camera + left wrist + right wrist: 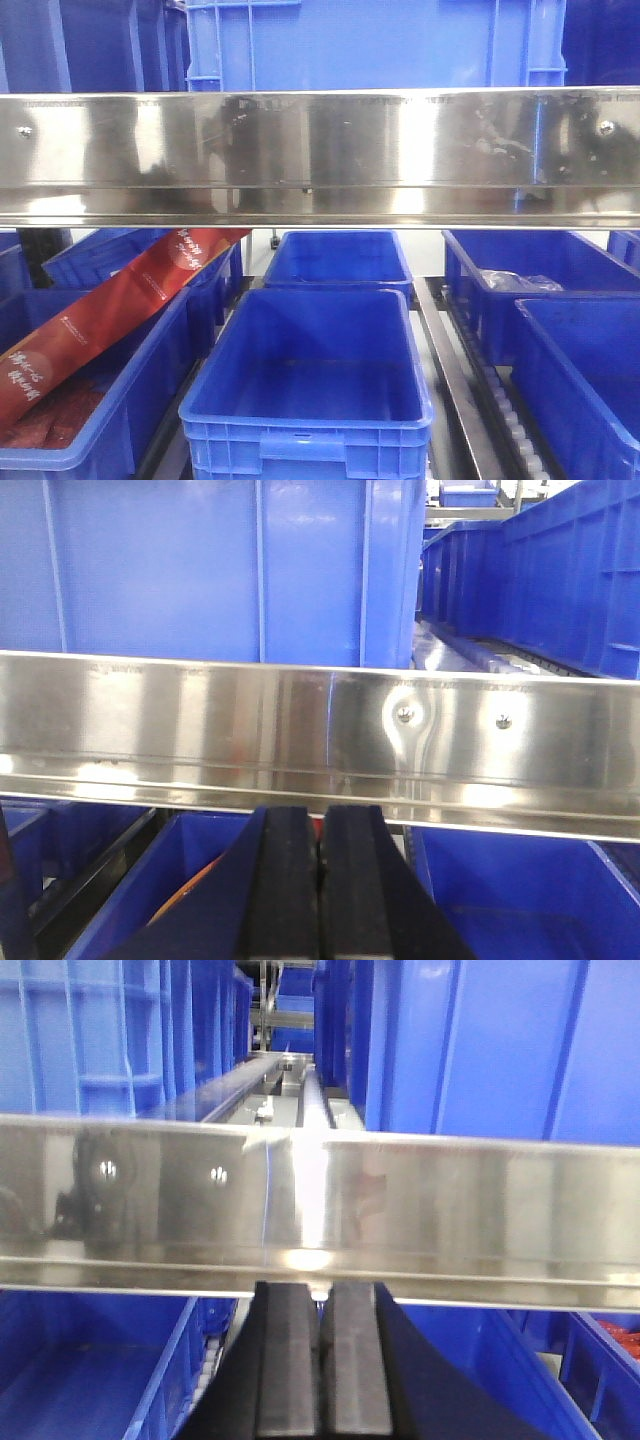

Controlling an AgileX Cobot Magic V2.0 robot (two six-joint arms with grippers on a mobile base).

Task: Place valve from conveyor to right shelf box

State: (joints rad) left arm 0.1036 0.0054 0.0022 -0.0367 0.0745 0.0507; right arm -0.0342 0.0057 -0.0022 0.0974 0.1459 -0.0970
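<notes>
Steel shelf rail [200, 740] before both claws — left claw [321, 880], right claw [322, 1360] closed, empty.

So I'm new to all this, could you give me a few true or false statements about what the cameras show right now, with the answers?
1. The blue box in the middle of the front view is empty. True.
2. Both grippers are wide open. False: the left gripper and the right gripper each have their black pads pressed together, holding nothing.
3. A shiny metal rail runs across the front view. True.
4. A red printed package leans in the box at the left. True.
5. A valve lies in the middle box. False: no valve shows in any view.
</notes>
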